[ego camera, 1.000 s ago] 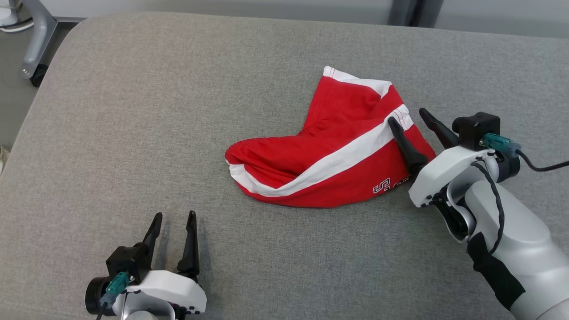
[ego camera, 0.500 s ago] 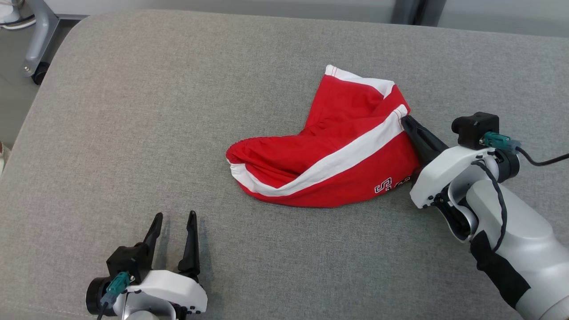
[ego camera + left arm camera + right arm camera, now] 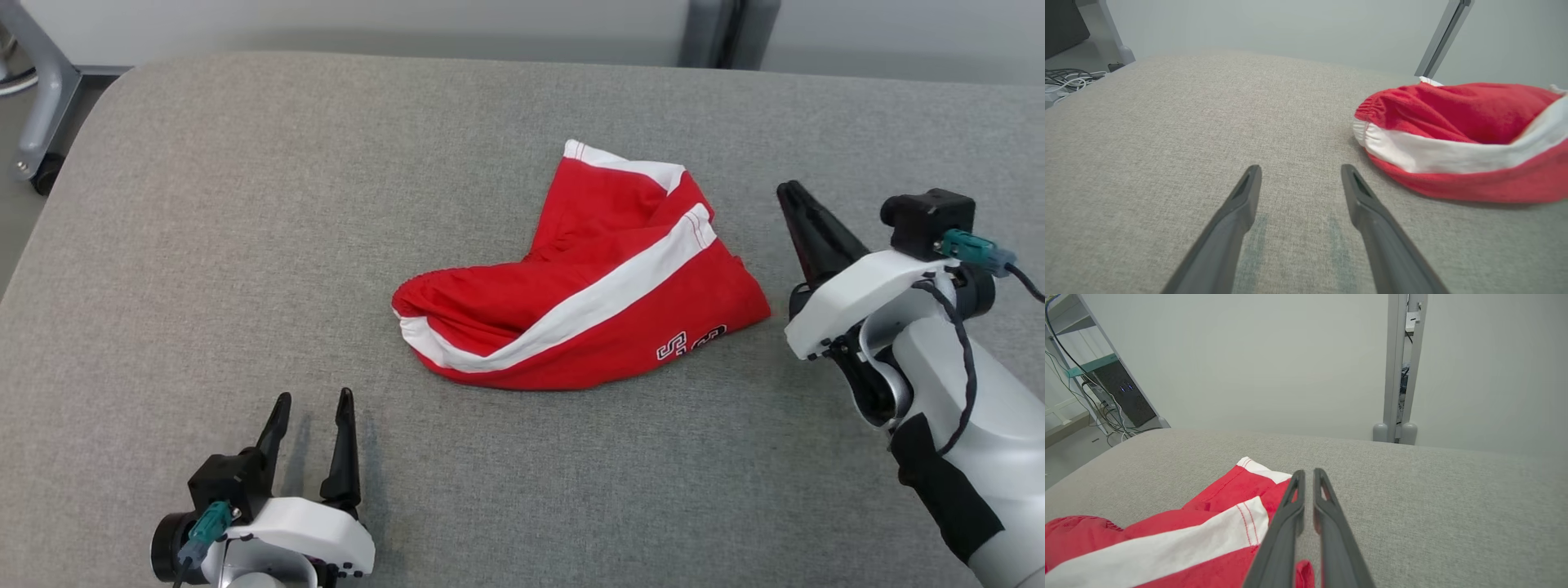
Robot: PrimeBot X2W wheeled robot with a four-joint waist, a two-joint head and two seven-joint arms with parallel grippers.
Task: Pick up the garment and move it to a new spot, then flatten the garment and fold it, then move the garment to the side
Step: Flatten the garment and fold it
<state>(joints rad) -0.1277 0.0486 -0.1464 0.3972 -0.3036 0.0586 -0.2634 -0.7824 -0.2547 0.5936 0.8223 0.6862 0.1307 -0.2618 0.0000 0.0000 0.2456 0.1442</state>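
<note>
Grey fabric cushion (image 3: 245, 204) w/ rounded corners, flat and smooth. Red shorts (image 3: 588, 302) w/ white bands lie crumpled on it approx mid-surface, a bit to the right, lettering showing near their front edge.

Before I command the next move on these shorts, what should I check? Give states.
1. Grip: not ok; right pincer is shut, apart from the red shorts.
2. Spare arm ready: ok; left pincer is open.
3. Garment flat: not ok; bunched and folded over itself.
4. Room for a new spot: ok; grey cushion has space left of the shorts.
5. Graspable edge in reach: ok; the right corner lies near the right pincer.
</note>
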